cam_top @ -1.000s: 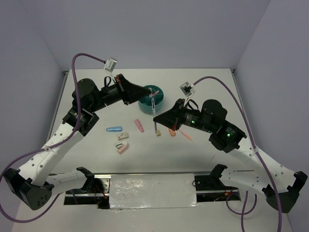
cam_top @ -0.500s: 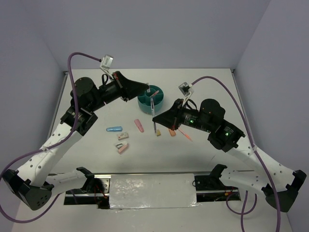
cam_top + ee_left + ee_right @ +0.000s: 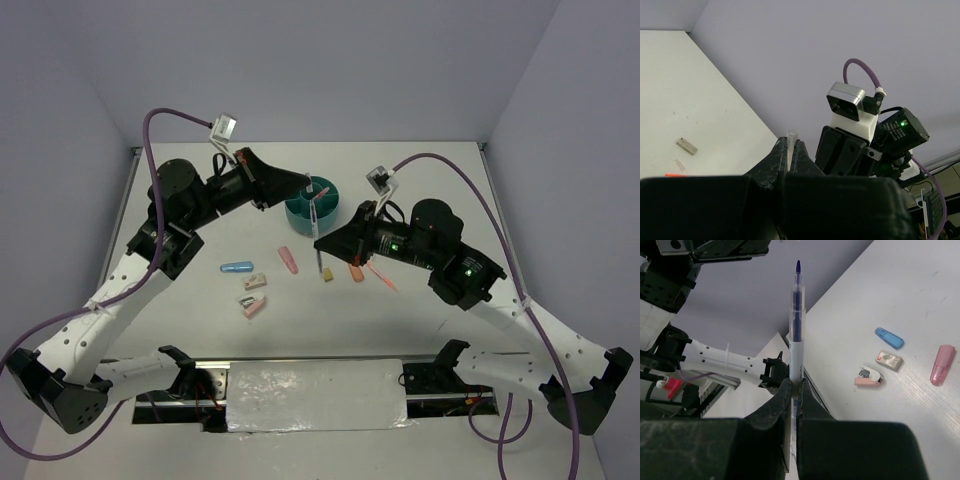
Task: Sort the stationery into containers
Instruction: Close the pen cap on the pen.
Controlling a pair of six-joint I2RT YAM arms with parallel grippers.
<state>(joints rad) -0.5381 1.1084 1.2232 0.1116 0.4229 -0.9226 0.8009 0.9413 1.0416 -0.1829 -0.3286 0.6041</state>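
The round teal tub stands at the back middle, with a pink pen lying in it. My left gripper is at the tub's left rim, shut on a short clear pen cap. The left wrist view shows the jaws closed on the cap. My right gripper is just in front of the tub, shut on a white pen with blue ink, held upright above the table.
On the table lie a blue capsule, a grey block, a pink-white block, a pink capsule, a tan block, an orange capsule and a pink pen.
My left gripper has drawn back a little to the left and up with its cap. My right arm has shifted slightly left with its pen.
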